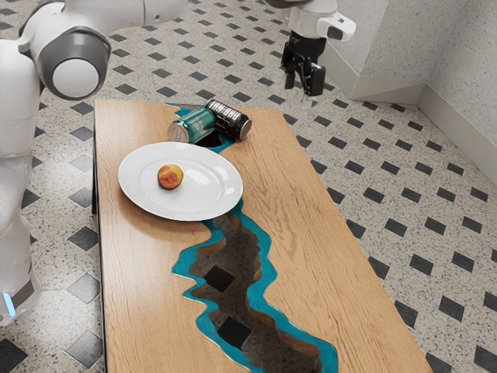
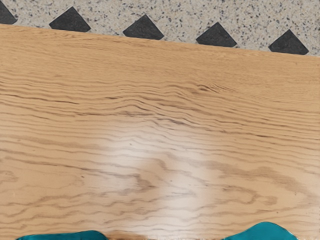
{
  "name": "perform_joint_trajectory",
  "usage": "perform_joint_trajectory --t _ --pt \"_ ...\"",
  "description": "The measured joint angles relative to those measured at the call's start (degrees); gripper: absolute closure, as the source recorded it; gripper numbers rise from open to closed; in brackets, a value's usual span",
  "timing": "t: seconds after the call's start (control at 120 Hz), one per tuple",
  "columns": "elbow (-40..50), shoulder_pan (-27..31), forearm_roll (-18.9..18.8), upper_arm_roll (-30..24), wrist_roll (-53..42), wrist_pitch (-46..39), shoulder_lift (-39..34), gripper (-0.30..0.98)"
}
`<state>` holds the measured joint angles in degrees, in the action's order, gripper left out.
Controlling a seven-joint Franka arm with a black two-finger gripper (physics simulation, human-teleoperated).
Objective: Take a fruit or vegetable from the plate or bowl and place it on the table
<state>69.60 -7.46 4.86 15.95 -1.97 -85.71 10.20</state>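
Nothing of the job looks done: the fruit (image 1: 170,176) lies on the plate (image 1: 220,194), well apart from our gripper (image 1: 301,88), which hangs raised with its fingers apart and nothing between them. All of it is left to us, we judge: go over the plate, grasp, lift clear, then set the fruit on bare table (image 1: 314,272)

The white arm (image 1: 75,70) reaches out, pincer (image 1: 300,92) hanging downward, fingers (image 1: 314,82) seemingly parted.
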Motion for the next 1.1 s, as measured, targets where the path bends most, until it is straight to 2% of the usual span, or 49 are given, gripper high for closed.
perform_joint_trajectory --t 0.4,0.433,0.558,0.625,0.692,0.833,1.008,1.1 --pt "1.9 -1.8 0.4 -0.2 -1.3 1.0 1.1 0.0" --pt "5.8 -2.3 0.4 -0.1 -1.4 0.7 -1.2 0.0" --pt "33.6 -5.8 -2.6 1.1 -1.6 -4.5 -19.0 0.0" --pt "47.5 -5.2 -3.5 2.6 -1.8 -9.2 -26.0 0.0" --pt "55.5 -3.8 -4.8 3.8 -1.9 -13.5 -29.8 0.0" --pt "62.6 -1.1 -7.7 7.1 -1.9 -20.3 -32.3 0.0" --pt "64.3 -0.1 -8.9 7.4 -1.7 -24.9 -32.7 0.0" --pt "65.0 2.3 -9.1 7.3 -1.6 -26.0 -33.5 0.0"
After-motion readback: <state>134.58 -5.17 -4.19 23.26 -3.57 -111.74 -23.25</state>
